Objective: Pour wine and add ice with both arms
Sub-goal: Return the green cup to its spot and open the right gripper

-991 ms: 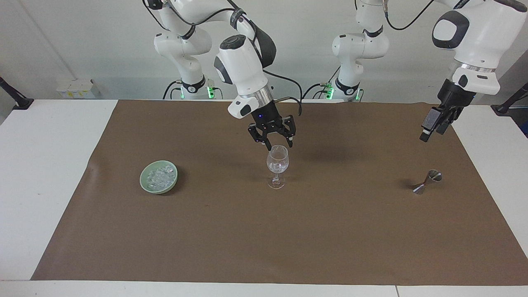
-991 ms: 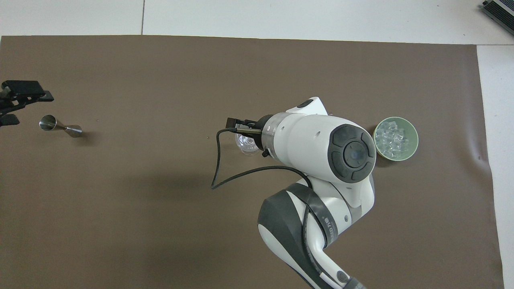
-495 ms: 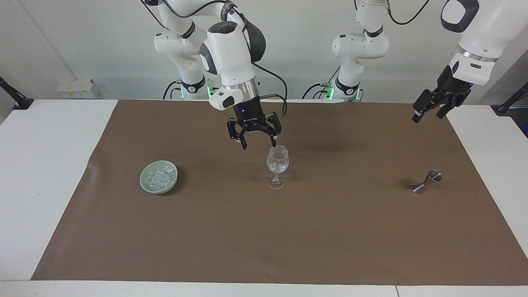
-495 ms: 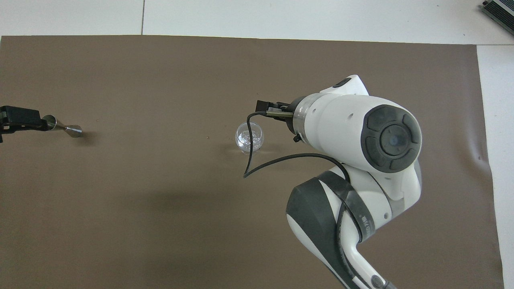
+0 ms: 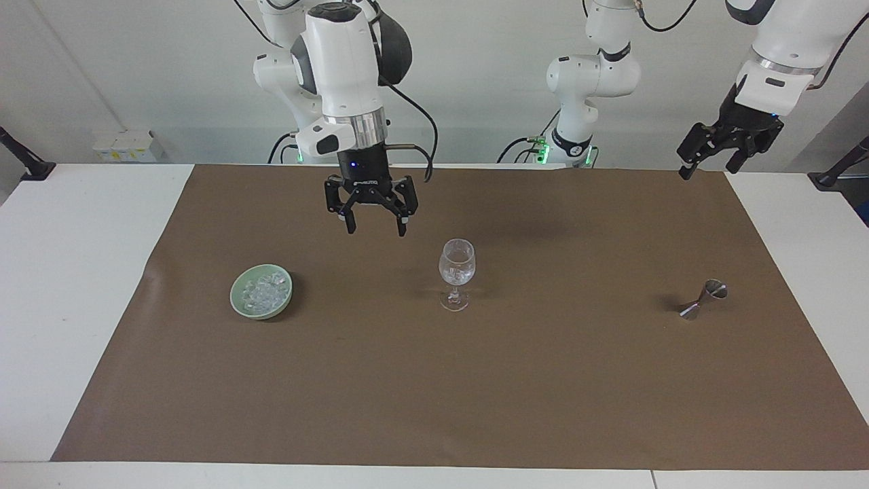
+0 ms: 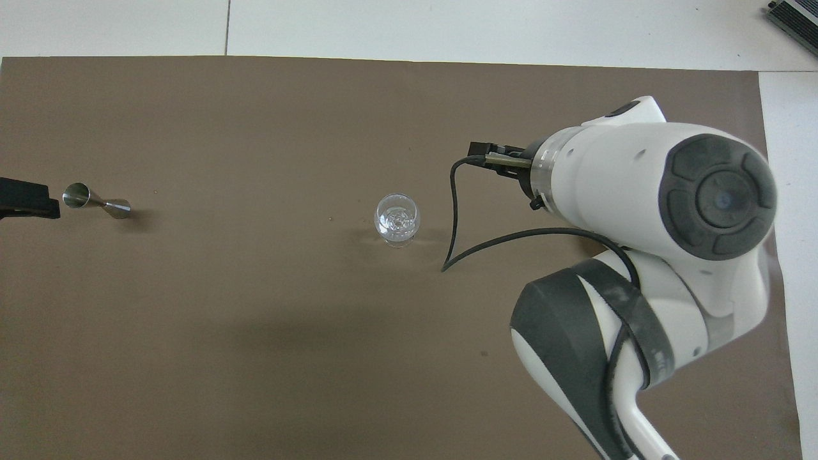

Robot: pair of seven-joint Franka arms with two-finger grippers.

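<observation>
In the facing view, a clear wine glass point(image 5: 457, 273) is being shown standing upright near the middle of the brown mat point(image 5: 475, 394), with glinting pieces of ice point(image 5: 456, 273) being held in its bowl. More ice point(image 5: 261, 293) is being kept in a pale green bowl point(image 5: 261, 292) set on the mat toward the right arm's end of the table, well apart from the glass. The right gripper point(image 5: 373, 229) is being held in the air over bare mat between the bowl and the glass, its fingers being kept spread apart with nothing between them. The left gripper point(image 5: 706, 165) is being held high over the mat's corner at the left arm's end, its jaws also standing apart and empty. A small steel jigger point(image 5: 705, 299) is being seen lying on its side on the mat toward that same end. In the overhead view, the glass point(image 6: 397, 220) is being seen from above with ice point(image 6: 397, 220) glinting inside it, and the jigger point(image 6: 96, 200) is being shown with its open mouth turned toward a dark tip of the left gripper point(image 6: 25, 201) at the picture's edge. The green bowl is being covered there by the right arm point(image 6: 645, 211), whose black cable point(image 6: 455, 223) is being seen looping beside the glass
</observation>
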